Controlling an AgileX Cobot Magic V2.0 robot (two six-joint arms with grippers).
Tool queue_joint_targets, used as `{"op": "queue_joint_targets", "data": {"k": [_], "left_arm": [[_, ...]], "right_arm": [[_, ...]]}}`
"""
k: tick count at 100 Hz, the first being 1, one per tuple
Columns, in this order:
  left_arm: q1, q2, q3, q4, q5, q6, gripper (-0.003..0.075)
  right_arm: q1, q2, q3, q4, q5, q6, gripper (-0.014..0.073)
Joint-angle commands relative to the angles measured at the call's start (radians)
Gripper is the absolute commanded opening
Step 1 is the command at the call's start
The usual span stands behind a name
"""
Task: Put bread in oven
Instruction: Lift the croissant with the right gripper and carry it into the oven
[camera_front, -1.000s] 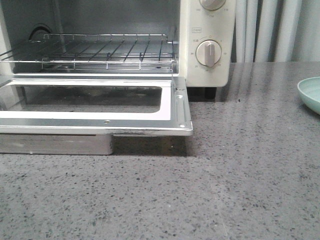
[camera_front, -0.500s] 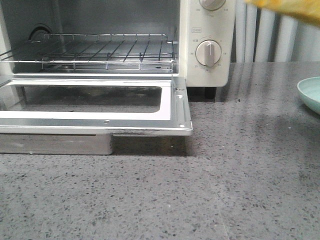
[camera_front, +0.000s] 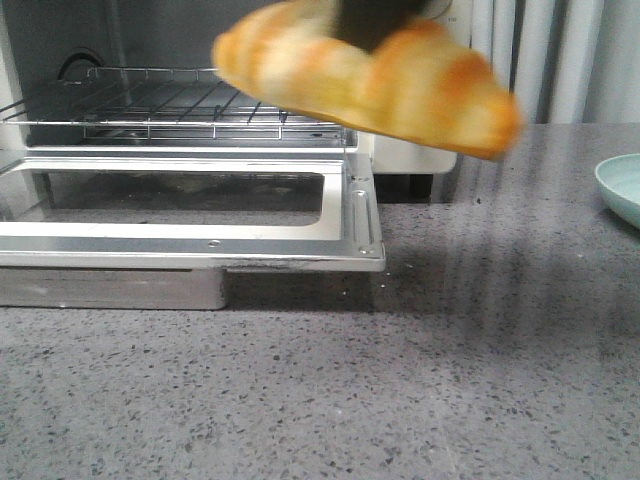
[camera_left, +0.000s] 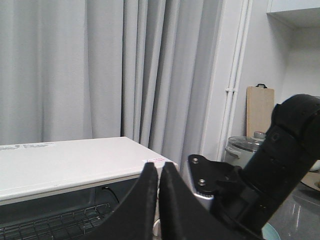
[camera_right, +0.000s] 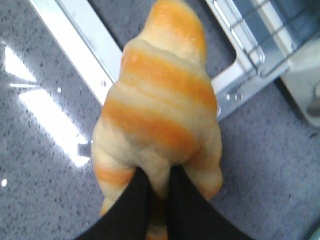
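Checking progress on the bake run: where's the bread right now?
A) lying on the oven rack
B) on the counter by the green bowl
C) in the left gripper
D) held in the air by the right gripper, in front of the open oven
D: the bread hangs above the lowered oven door, pinched by the right gripper; the rack is bare and the left gripper is shut on nothing.

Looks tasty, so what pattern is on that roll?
The croissant-shaped roll has golden-orange bands alternating with pale cream stripes, clearest in the right wrist view.
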Motion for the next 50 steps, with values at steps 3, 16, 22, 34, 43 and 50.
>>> {"op": "queue_joint_targets", "data": {"k": [3, 16, 22, 34, 43, 50], "left_arm": [[-0.004, 0.012, -0.029, -0.03, -0.041, 0.001, -0.0021], [-0.004, 0.012, -0.029, -0.03, -0.034, 0.001, -0.0021], [-0.004, 0.012, -0.029, -0.03, -0.032, 0.001, -0.0021], [-0.004, 0.012, -0.029, -0.03, -0.03, 0.001, -0.0021], [-0.004, 0.012, -0.029, -0.03, -0.03, 0.001, -0.0021], [-0.004, 0.012, -0.029, -0.03, -0.03, 0.001, -0.0021]], "right_arm": [[0.005, 0.044, -0.121, -0.063, -0.037, -0.035, -0.0069], [0.005, 0.129, -0.23, -0.142, -0.047, -0.043, -0.0069], [0.005, 0.163, -0.27, -0.178, -0.063, -0.043, -0.0069], [0.005, 0.213, -0.319, -0.221, -0.096, -0.069, -0.0069], [0.005, 0.244, -0.341, -0.262, -0.126, -0.069, -0.0069], [0.005, 0.265, -0.351, -0.306, -0.15, -0.069, -0.0069]]}}
